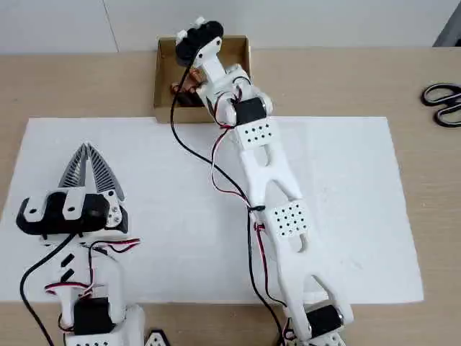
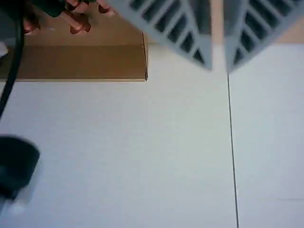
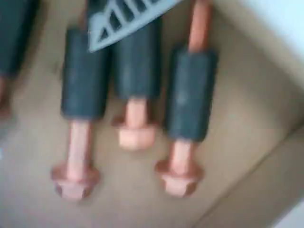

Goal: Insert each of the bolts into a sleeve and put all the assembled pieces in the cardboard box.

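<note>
boxing step, likely: right gripper in box over sleeved bolts, grip unclear; left gripper nearly closed. next: release, lift clear.

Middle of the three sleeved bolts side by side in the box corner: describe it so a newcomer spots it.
Start at the cardboard box at the table's far edge. In one corner, three copper bolts in dark sleeves lie side by side; take the middle bolt. Its head sits tucked back, while both neighbours' heads stick out farther.
</note>
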